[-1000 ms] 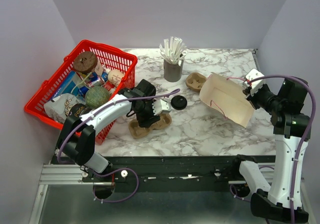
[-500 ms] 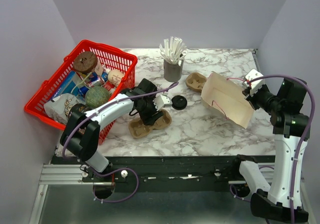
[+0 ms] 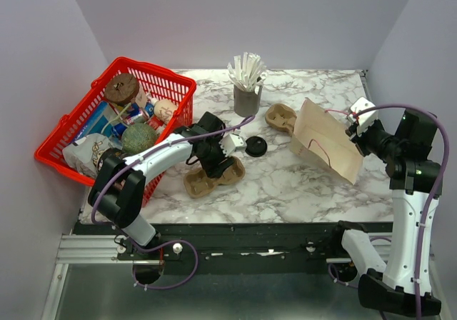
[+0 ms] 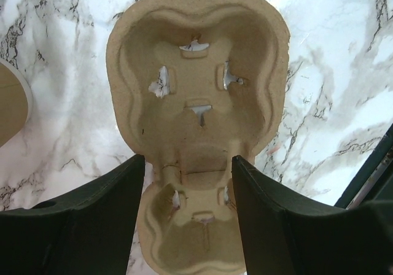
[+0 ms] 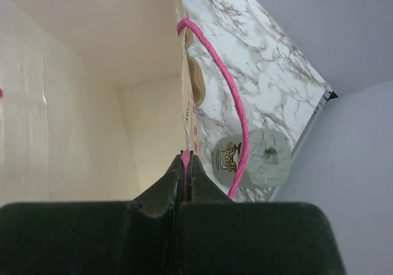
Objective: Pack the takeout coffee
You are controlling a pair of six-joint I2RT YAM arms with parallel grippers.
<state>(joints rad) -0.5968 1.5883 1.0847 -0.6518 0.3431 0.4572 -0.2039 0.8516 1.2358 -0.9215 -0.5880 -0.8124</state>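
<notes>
While the left end effector (image 3: 214, 164) hangs low over a brown moulded-pulp two-cup carrier (image 3: 196, 184) at the near middle of the marble table (image 3: 300, 184), its jaws are spread and released. In the left wrist view one dark finger (image 4: 92, 226) sits on either side of the carrier's (image 4: 196, 60) narrow waist. Contact: cannot tell. Both carrier wells show bare.

The round black plastic lid (image 3: 255, 146) lies flat on the table, just right of that end effector and apart from the carrier. The small tan paper cup is not clearly seen. A tan curved piece with a pale rim (image 4: 9, 112) at the left edge of the left wrist view, beside the carrier, may be it; cannot tell.

The right end effector (image 3: 355, 138) is clenched on the rim of a cream paper bag with pink cord handles (image 3: 325, 148). The right wrist view shows the fingers (image 5: 186, 158) pinched tight on the bag edge and cord. The bag is tilted, mouth facing up and to the right.

A second pulp carrier (image 3: 278, 115) lies just left of the bag. A grey cup of white sticks (image 3: 247, 102) stands beyond the lid. A red plastic basket (image 3: 153, 68) of mixed items sits at the left.
</notes>
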